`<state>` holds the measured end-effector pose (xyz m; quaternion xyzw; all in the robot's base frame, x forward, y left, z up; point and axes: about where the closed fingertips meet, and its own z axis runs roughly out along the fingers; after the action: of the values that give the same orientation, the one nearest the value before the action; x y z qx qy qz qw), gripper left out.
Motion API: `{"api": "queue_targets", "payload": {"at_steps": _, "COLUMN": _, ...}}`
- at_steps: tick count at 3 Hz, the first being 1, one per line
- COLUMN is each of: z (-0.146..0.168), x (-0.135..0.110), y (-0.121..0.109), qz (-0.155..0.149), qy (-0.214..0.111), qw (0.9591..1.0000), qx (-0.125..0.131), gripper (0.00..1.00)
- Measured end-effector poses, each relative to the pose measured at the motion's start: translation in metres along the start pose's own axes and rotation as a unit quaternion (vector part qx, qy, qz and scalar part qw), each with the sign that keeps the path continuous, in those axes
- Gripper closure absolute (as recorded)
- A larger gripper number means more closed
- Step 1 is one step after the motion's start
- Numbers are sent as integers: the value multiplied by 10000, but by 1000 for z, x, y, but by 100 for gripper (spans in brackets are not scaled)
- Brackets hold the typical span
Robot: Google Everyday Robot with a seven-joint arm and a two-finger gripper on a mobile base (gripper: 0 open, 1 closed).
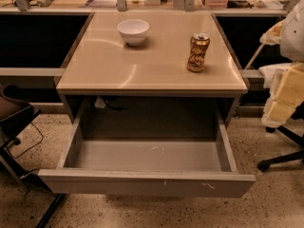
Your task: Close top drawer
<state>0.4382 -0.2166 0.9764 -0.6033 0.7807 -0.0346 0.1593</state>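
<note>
The top drawer point(118, 183) stands pulled well out of the desk point(142, 65), toward the camera. Its long axis runs left to right, parallel to the front edge of the desk top. Its flat, handleless front panel faces the camera and spans nearly the full width of the desk. The two side walls run from the front panel back into the open cavity under the desk top. Both side walls look slightly splayed in this view. The front panel bears small white scratch marks point(209, 185) right of centre, and a few pale marks show on the drawer floor near its middle. The gripper point(284, 96) sits at the right edge of the view, beside the right side of the desk, at a height above the desk top. It is apart from the drawer and touches nothing that can be made out. Whether it is spread apart or closed together cannot be told. On the desk top, a white bowl point(133, 31) stands upright towards the rear, left of centre. A copper-coloured can point(198, 52) stands upright to its right, nearer the front edge and well apart from the bowl. The wheeled base of a chair point(281, 161) rests on the speckled floor point(266, 208) right of the drawer. Part of a dark chair point(13, 113) shows at the left edge.
</note>
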Motion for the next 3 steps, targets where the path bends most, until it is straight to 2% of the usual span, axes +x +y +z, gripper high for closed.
{"api": "queue_targets", "payload": {"at_steps": 1, "z": 0, "x": 0, "y": 0, "qz": 0, "qy": 0, "qw": 10000, "qx": 0, "gripper": 0}}
{"api": "queue_targets", "payload": {"at_steps": 2, "z": 9, "x": 6, "y": 13, "qz": 43, "qy": -64, "qw": 10000, "qx": -9, "gripper": 0}}
{"api": "queue_targets", "payload": {"at_steps": 3, "z": 16, "x": 6, "y": 54, "qz": 261, "qy": -361, "qw": 9989, "qx": 144, "gripper": 0}}
